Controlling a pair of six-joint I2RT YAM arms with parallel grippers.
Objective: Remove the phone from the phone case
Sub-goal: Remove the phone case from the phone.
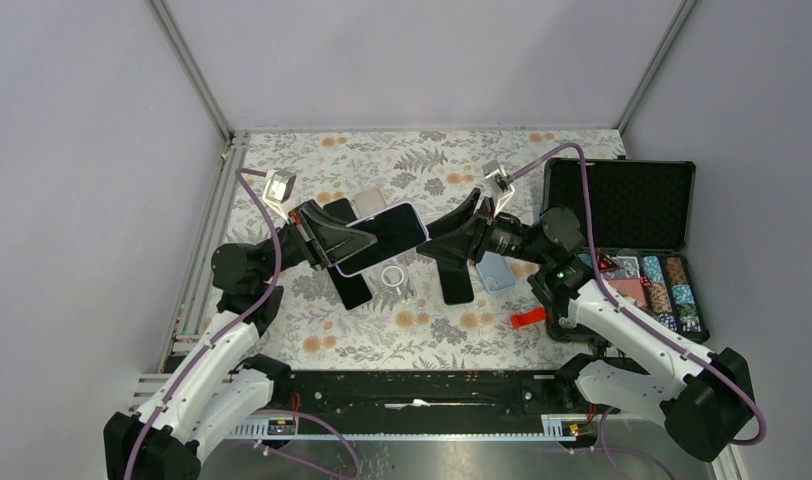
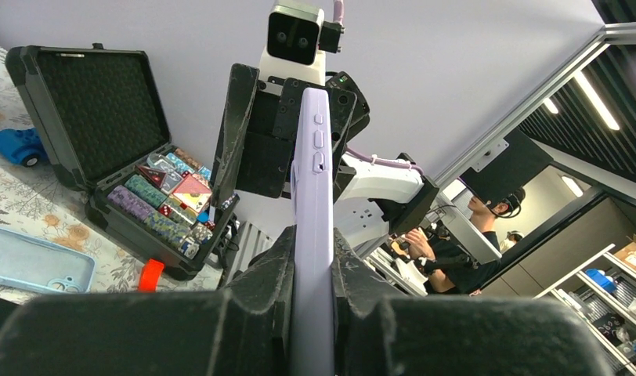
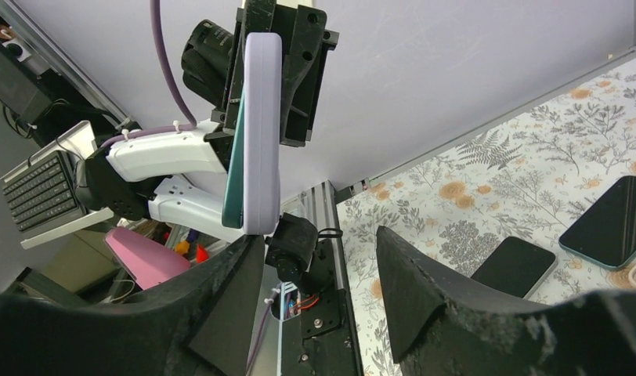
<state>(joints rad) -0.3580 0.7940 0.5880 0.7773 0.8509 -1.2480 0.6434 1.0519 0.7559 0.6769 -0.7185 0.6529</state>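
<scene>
A flowered table cover (image 1: 332, 340) carries loose items under the two arms. A black phone (image 1: 352, 290) lies near left. A clear case with a ring (image 1: 394, 277) sits just right of it. Next come another dark phone (image 1: 456, 282) and a light blue case (image 1: 495, 272). A beige case (image 1: 370, 203) shows at the far side. A small red piece (image 1: 529, 317) lies near right, beside an open black box (image 1: 622, 200) of coloured chips.

The phone (image 1: 387, 235) is up off the table, in its lilac phone case (image 3: 261, 133). The left gripper (image 1: 344, 240) pinches the phone case across front and back at its left end. That arm reaches in from the near left.

The right gripper (image 1: 442, 238) faces the free right end with its fingers part open. One finger (image 3: 244, 266) is just beside the phone case's tip. Whether it touches cannot be told.
</scene>
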